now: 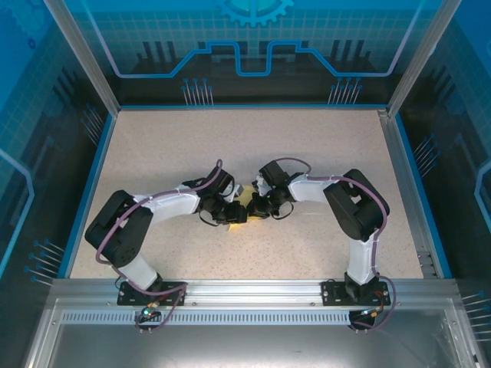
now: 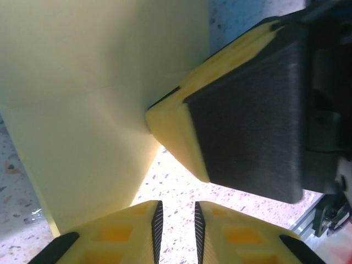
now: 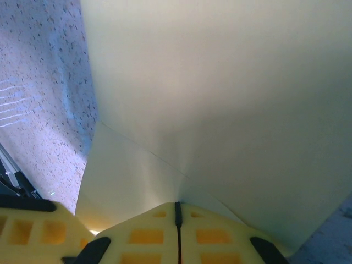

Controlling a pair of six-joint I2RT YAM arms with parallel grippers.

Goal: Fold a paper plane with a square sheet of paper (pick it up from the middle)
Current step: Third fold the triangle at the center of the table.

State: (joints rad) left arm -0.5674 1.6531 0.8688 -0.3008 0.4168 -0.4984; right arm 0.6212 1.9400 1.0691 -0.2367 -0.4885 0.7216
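The yellow sheet of paper (image 1: 240, 208) is held up between the two grippers at the middle of the table, mostly hidden by them from above. In the right wrist view the paper (image 3: 220, 99) spreads wide with a diagonal crease, and my right gripper (image 3: 177, 204) is shut on its lower edge. My left gripper (image 2: 176, 203) stands narrowly open, with only speckled table showing between its pads. The paper (image 2: 82, 110) hangs just left of those fingers, with the right gripper's finger (image 2: 242, 110) pressed to its edge. A paper plane is out of view.
The speckled beige table (image 1: 253, 146) is bounded by a blue rim and transparent blue walls (image 1: 253, 54). An aluminium rail (image 1: 253, 290) carries both arm bases along the near edge. The two arms bend inward and meet at the table's centre.
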